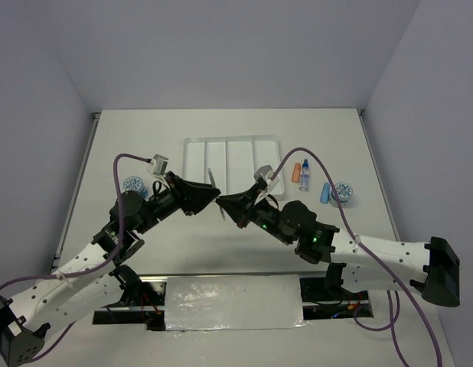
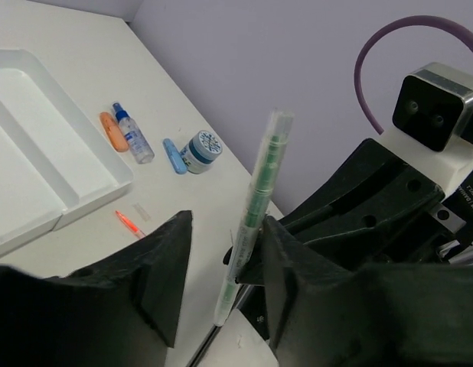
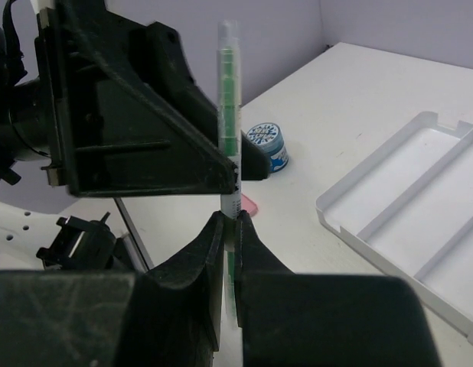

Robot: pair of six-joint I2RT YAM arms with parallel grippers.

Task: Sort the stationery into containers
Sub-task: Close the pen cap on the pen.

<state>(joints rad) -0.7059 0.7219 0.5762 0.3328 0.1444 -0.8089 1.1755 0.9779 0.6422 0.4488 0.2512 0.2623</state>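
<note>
- Plastic thin green pen (image 3: 229, 115) stood upright in mid-air; I judged it light, stiff, slippery.
- Right gripper (image 3: 227, 229) pinched its lower barrel, a sound hold.
- Left gripper (image 2: 221, 267) jaws seemingly stood apart around it.

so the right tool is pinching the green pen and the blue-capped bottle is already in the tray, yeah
Not quite. The right tool is pinching the green pen, but the blue-capped bottle is not in the tray. It lies on the table just outside it, beside the orange piece. The left wrist view shows this.
</note>
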